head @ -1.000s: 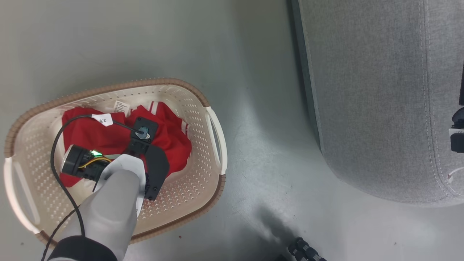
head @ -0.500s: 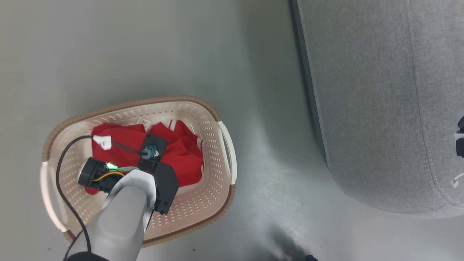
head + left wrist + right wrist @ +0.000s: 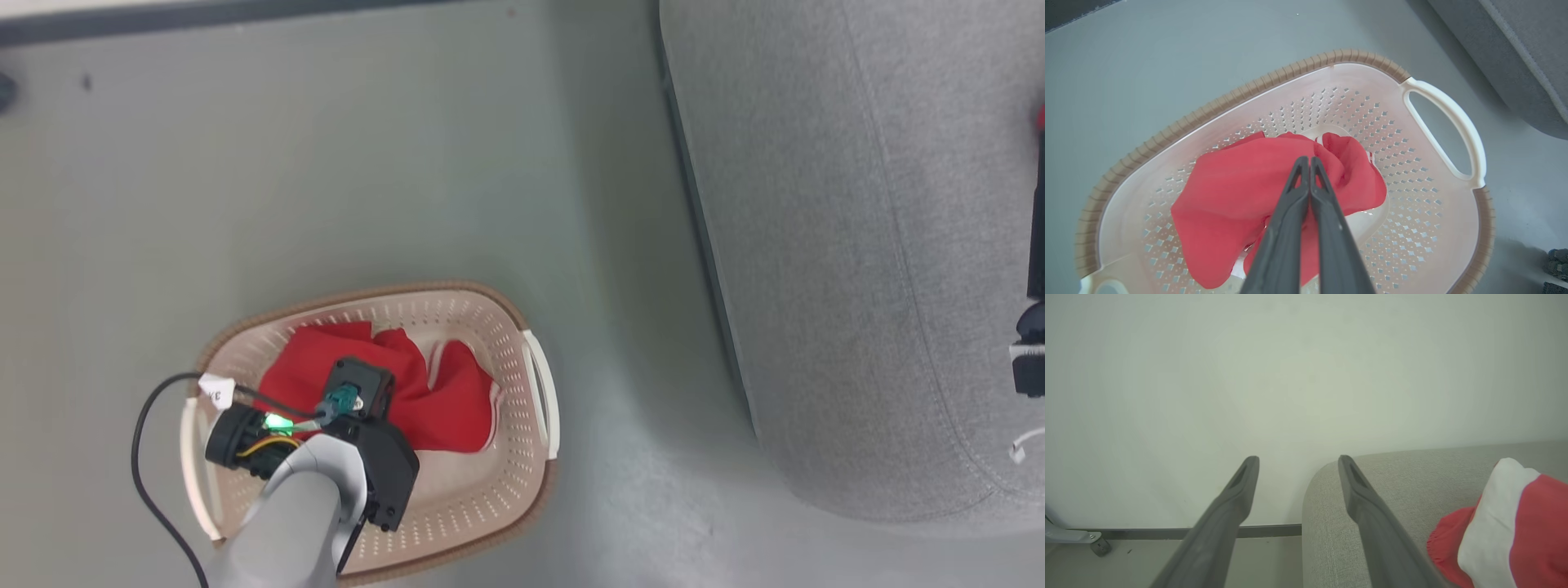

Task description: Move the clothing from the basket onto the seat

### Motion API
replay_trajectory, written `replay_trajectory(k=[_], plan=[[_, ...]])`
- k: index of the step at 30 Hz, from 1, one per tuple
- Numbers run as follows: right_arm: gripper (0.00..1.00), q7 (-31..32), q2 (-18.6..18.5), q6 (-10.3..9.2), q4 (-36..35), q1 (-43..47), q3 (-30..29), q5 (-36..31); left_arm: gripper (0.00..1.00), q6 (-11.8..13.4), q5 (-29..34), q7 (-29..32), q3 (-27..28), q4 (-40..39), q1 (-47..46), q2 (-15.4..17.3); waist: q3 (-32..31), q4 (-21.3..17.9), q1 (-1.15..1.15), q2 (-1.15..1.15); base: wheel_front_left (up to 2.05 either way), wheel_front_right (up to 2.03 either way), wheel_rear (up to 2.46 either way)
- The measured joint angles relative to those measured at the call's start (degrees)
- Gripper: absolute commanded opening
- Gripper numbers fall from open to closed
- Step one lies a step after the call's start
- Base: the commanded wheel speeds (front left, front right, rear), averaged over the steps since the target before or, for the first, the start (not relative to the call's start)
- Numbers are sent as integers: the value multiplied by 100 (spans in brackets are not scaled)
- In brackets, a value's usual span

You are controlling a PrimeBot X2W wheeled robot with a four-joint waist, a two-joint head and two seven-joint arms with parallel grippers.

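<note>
Partly done, I judge: red garment [image 3: 1229,196] lies inside the basket [image 3: 1249,87] on the floor [image 3: 408,163], not yet carried over; further off, a red-and-white piece [image 3: 1515,514] already rests on the seat [image 3: 816,245]; left claw [image 3: 1306,159] reaches down into the basket, fingers pinched together on the red fabric's top fold; right claw [image 3: 1296,459] hovers over the seat's corner, fingers spread wide, holding nothing.
</note>
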Motion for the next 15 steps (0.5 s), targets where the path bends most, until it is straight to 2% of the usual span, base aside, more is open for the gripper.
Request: replay_trajectory(k=[10,15], plan=[[100,0,-51,0,149,354,-51,-1,0,-131,-336,-587,-68,-422,491,-14,-666,208,0,0,0,0,0],[100,0,-51,0,190,497,-34,-1,0,-200,-537,-676,-113,-702,715,-18,-1035,320,0,0,0,0,0]])
